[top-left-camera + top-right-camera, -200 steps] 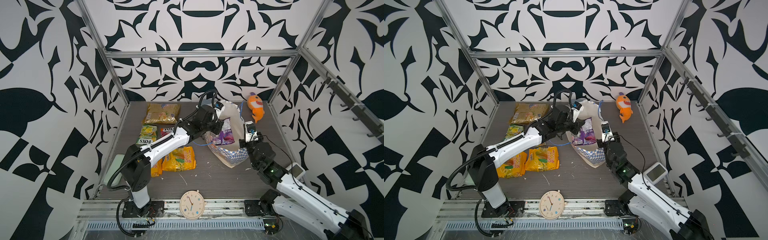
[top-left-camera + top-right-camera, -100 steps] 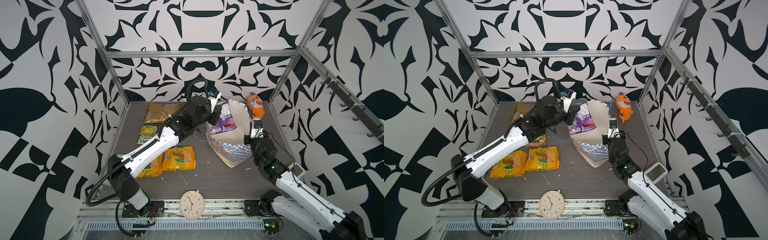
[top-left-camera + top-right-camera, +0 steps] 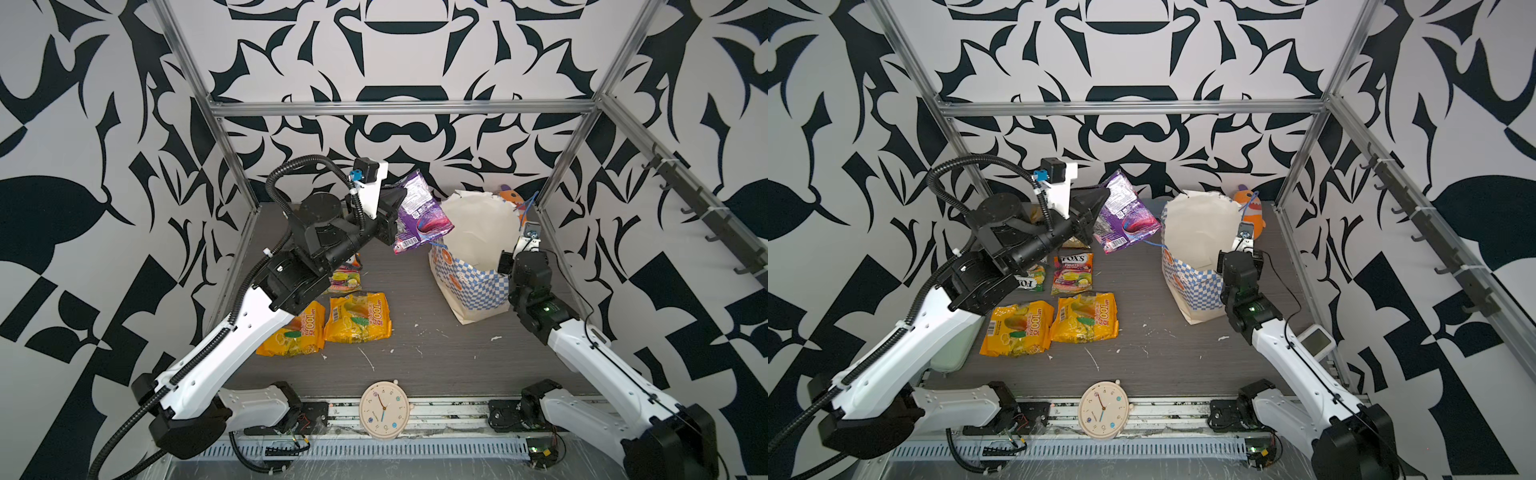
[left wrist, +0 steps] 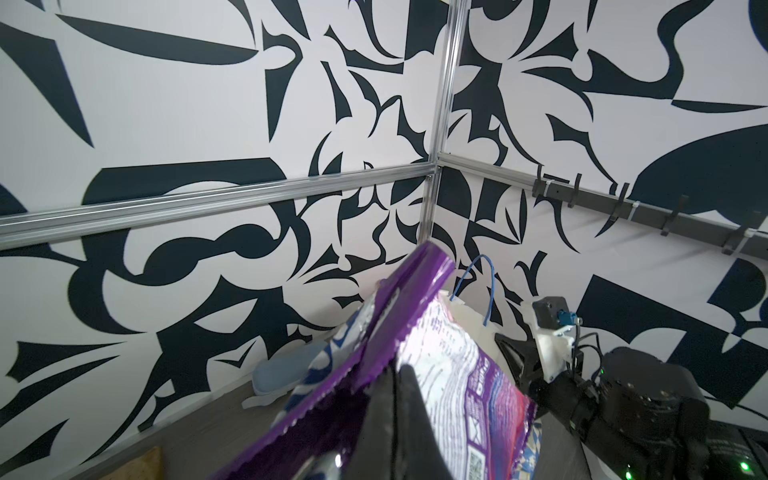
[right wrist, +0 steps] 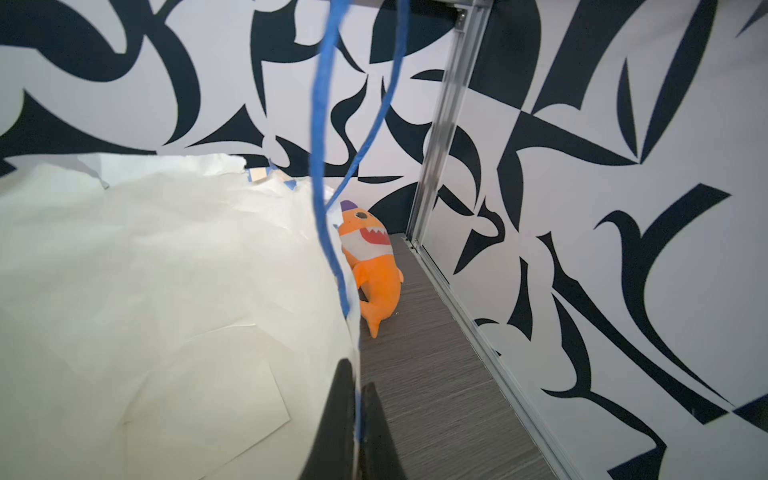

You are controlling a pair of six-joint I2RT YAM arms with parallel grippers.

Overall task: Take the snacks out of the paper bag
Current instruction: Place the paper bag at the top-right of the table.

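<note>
Bag nearly emptied: the paper bag (image 3: 469, 286) stands upright with its mouth open, and the right gripper (image 5: 356, 419) is closed on the near rim to steady it. What shows of the cream inside holds no packet, though the bottom is partly hidden. Well apart from the bag, on the left arm's side, snacks lie flat on the table (image 3: 415, 361): a sliver of gold packet (image 3: 1076, 242) behind the arm and two orange-yellow packets (image 3: 359, 318) side by side. The purple packet (image 3: 417, 212) hangs in the air just beside the bag's mouth, clear of it, clamped in the left gripper (image 3: 390, 222). The small red-orange packet (image 3: 1072, 274) and green-yellow packet (image 3: 1032, 279) lie farther from the bag. Only setting the purple packet down appears to remain.
</note>
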